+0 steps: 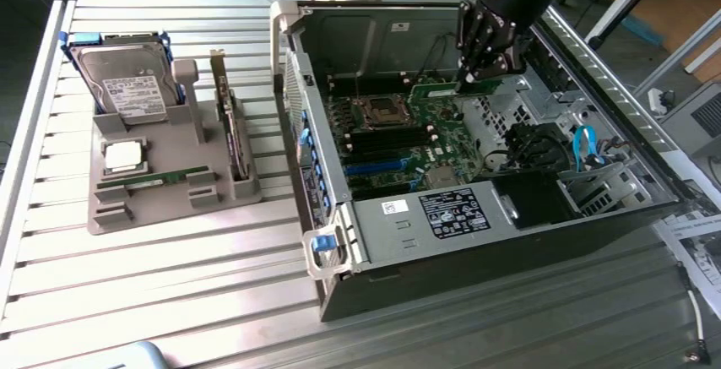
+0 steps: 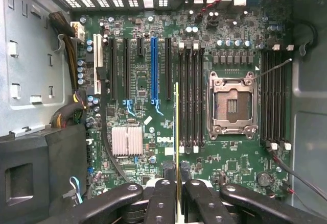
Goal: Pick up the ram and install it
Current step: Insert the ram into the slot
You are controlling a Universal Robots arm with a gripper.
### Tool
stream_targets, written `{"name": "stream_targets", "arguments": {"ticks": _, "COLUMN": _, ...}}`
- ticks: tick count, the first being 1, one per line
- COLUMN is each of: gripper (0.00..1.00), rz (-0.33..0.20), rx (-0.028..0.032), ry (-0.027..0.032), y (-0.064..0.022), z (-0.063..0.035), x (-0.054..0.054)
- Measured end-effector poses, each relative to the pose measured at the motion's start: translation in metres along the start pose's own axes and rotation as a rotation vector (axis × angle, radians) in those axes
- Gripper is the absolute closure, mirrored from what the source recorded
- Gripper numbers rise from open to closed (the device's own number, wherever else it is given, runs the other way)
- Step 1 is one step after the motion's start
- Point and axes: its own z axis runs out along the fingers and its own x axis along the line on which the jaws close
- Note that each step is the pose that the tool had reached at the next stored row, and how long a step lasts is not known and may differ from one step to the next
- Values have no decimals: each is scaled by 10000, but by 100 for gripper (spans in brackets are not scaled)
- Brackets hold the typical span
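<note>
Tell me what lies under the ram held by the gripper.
Below the ram lies the motherboard, with black memory slots beside the empty CPU socket. The ram's edge covers a thin strip of board.

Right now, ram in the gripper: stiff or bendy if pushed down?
Probably stiff: the ram shows as a straight, unbowed edge in the gripper. Thin board, so likely light and fragile to sideways force. Pinched on flat faces, it might pivot if it meets the slots off-line.

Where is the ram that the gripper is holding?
Inside the case on the exterior view's right, the ram is clamped in the gripper over the motherboard, edge-on beside the memory slots near the CPU socket.
</note>
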Motion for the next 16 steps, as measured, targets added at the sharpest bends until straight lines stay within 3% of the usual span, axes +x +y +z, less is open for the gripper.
{"name": "stream_targets", "arguments": {"ticks": 16, "gripper": 86, "rz": 1, "rx": 0, "ry": -1, "y": 97, "z": 113, "x": 2}}
